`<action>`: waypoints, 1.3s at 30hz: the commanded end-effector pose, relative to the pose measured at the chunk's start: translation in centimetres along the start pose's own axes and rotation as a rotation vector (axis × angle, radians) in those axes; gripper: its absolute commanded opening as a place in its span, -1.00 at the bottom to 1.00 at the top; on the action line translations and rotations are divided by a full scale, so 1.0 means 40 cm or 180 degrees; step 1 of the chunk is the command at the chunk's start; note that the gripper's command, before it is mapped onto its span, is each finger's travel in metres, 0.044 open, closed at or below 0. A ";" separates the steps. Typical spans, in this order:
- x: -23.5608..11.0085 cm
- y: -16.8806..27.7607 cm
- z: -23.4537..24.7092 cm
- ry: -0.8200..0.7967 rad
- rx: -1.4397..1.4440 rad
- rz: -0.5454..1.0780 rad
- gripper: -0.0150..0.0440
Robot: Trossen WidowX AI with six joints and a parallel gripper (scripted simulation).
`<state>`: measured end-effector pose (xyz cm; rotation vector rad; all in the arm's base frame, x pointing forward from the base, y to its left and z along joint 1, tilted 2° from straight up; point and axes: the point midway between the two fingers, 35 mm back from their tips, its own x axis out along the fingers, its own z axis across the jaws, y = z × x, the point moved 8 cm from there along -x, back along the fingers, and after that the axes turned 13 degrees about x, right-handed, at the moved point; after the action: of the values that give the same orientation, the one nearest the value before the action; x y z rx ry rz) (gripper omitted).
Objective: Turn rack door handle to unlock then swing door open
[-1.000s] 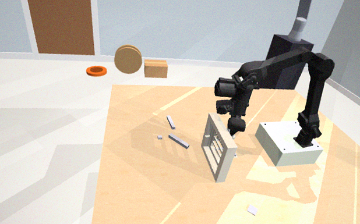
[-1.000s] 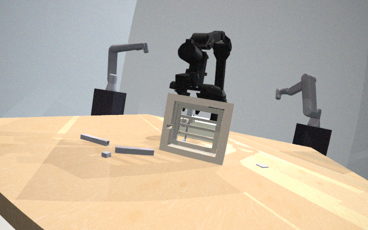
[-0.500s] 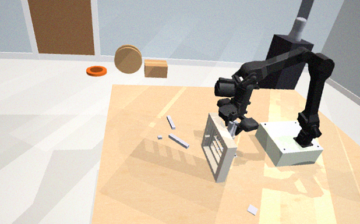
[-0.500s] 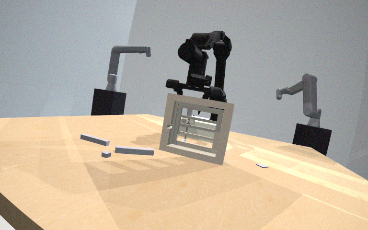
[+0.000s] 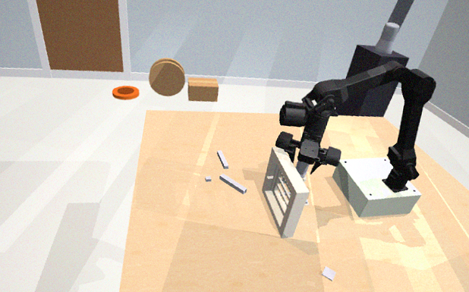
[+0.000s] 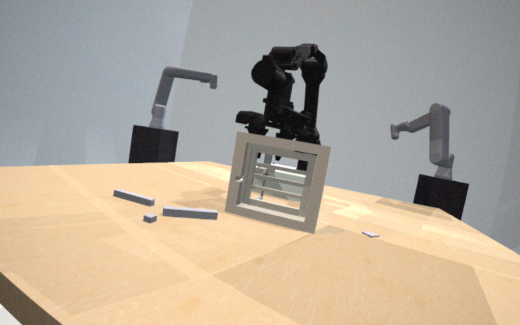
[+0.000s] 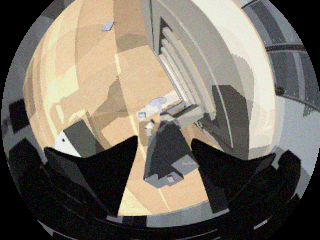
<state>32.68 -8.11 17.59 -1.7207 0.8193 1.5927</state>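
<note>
The rack's pale frame [image 5: 296, 214] [image 6: 319, 183] [image 7: 200, 40] stands upright on the table. Its barred door [image 6: 311, 168] looks closed in the frame. The upright grey handle [image 5: 302, 170] [image 7: 167, 160] is on the side facing the arm's base. My gripper [image 5: 303, 166] [image 6: 268, 157] [image 7: 166, 140] points down and is open, with one finger on each side of the handle's top. Gaps show between the handle and both fingers in the wrist view. The left finger in the top view is close to the frame's top edge; whether they touch is hard to tell.
Two grey bars [image 5: 222, 159] [image 5: 233, 183] [image 6: 134, 197] [image 6: 189, 212] and a small block [image 5: 208, 179] [image 6: 149, 218] lie beyond the frame. A thin plate [image 5: 328, 273] [image 6: 370, 233] [image 7: 107, 26] lies off to one side. The arm stands on a pale base box [image 5: 386, 207].
</note>
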 end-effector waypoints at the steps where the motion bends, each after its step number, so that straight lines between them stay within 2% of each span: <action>1: 0.002 -0.001 0.000 -0.0010 -0.1344 -0.0008 0.49; 9: 0.002 -0.001 0.000 -0.0009 -0.2499 -0.0010 0.49; 22: 0.002 -0.001 0.000 -0.0009 -0.2525 -0.0010 0.49; 39: 0.002 -0.001 0.000 -0.0009 -0.2525 -0.0010 0.10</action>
<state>32.67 -8.11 17.59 -2.2256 0.1673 2.0768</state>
